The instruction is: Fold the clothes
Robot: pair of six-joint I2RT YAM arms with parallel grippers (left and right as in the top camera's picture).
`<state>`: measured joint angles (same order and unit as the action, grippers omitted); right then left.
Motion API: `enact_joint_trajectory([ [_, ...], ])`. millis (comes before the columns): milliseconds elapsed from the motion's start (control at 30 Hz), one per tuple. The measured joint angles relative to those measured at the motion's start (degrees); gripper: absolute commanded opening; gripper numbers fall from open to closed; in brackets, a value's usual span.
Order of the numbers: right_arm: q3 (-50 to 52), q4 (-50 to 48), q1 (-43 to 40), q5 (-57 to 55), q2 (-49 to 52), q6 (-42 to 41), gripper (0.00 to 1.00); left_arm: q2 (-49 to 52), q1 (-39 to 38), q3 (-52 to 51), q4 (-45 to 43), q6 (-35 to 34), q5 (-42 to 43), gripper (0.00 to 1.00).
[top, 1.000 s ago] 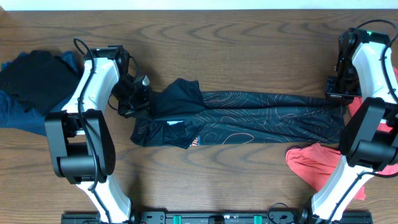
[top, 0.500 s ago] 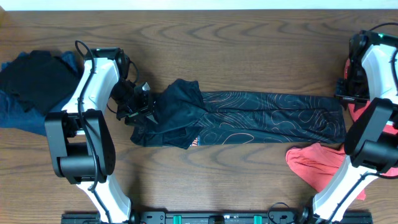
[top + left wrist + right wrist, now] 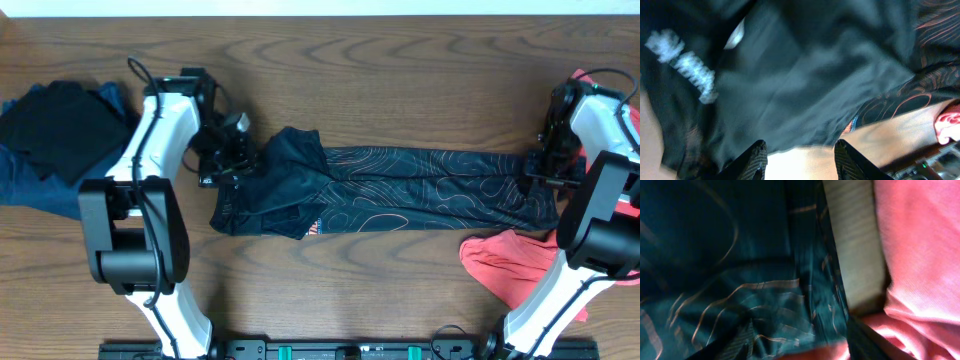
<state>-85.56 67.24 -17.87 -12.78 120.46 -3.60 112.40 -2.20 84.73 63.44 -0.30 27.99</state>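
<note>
The black jersey (image 3: pixel 400 190) with thin orange lines lies folded in a long strip across the table's middle. Its left end is bunched, with a white and orange logo showing. My left gripper (image 3: pixel 228 165) hovers at that left end. In the left wrist view the left gripper (image 3: pixel 800 157) is open over bare wood, and the jersey (image 3: pixel 805 75) lies just beyond the fingertips. My right gripper (image 3: pixel 548 175) is at the strip's right end. It (image 3: pixel 802 342) stands open, with loose jersey fabric (image 3: pixel 715 255) between its fingers. A coral-red shirt (image 3: pixel 510 268) lies crumpled at the front right.
A heap of dark and blue clothes (image 3: pixel 50 130) sits at the far left edge. More coral cloth (image 3: pixel 920 255) lies right beside the jersey's right end, with a strip of table (image 3: pixel 855 245) between them. Both arm bases stand along the front edge.
Both grippers were shut on the jersey's ends and now stand open. The strip has slackened slightly. The right arm came down at the jersey's right end.
</note>
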Motion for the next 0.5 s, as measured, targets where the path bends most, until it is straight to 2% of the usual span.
enact_joint_trajectory([
  [67, 1.60, -1.97, -0.63, 0.74, 0.02, 0.20, 0.61, 0.00, -1.66, 0.00, -3.19, 0.31, 0.17, 0.59],
  [133, 2.36, -3.41, -1.14, 1.95, -0.22, 0.26, 0.60, 0.00, -3.56, -0.02, -6.69, 0.22, 0.11, 0.60],
  [500, 4.90, -7.06, -1.62, 4.66, -1.95, 1.75, 0.59, 0.00, -8.70, -0.02, -17.86, -3.54, -2.80, 0.60],
])
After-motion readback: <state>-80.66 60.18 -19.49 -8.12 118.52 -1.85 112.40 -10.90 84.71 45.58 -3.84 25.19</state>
